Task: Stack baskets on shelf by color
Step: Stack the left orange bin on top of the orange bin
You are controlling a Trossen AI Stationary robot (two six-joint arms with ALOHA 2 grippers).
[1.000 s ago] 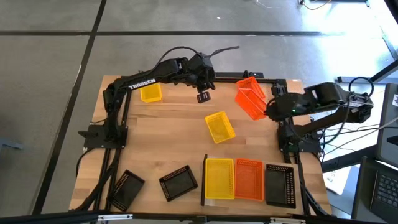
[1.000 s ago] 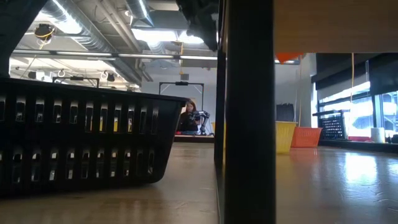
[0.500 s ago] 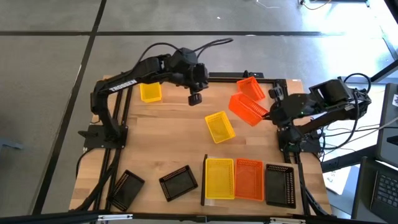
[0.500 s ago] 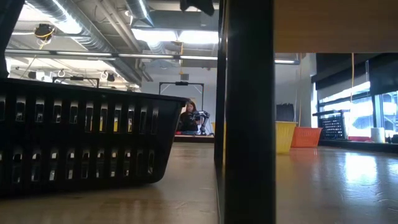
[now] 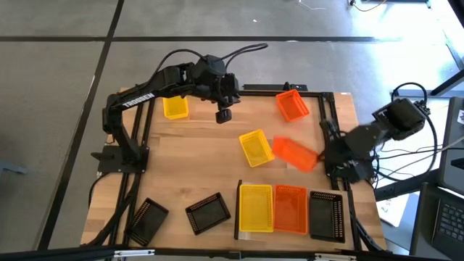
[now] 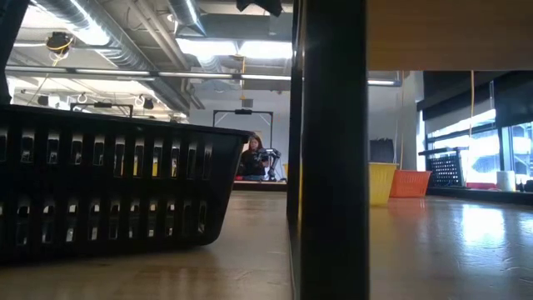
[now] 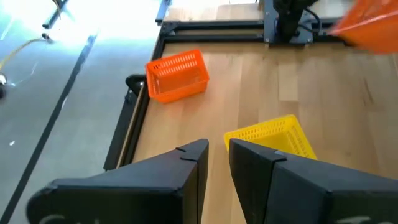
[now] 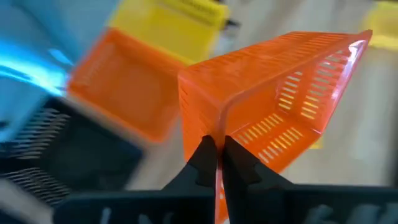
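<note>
My right gripper (image 5: 317,155) is shut on an orange basket (image 5: 294,153), which it carries above the table just beyond the shelf (image 5: 238,210). The shelf board by the near edge holds a yellow (image 5: 255,208), an orange (image 5: 290,209) and a black basket (image 5: 325,215), side by side. A second orange basket (image 5: 292,105) rests on its base at the far edge. One yellow basket (image 5: 256,147) lies mid-table, another (image 5: 175,107) far left. My left gripper (image 5: 223,114) hovers between them, open by a narrow gap (image 7: 218,155) and holding nothing. My right gripper pinches the orange basket's mesh wall at its rim, near a corner (image 8: 217,127), with one finger (image 8: 203,155) on each face of the wall. It comes from the table's right side. The basket is lifted clear and tilted, its open side turned sideways.
Two black baskets (image 5: 208,212) (image 5: 148,220) lie at the near left; one fills the low view's left (image 6: 108,192), beside the shelf's dark upright (image 6: 333,150). Bare wood lies between the mid-table yellow basket and the shelf. A person (image 6: 254,155) sits far behind.
My right gripper has swung from the far right of the table toward the near edge, carrying one orange basket away from the other, which stayed by the far edge. The carried basket has tipped over along the way. My left gripper has drifted toward the table's left.
</note>
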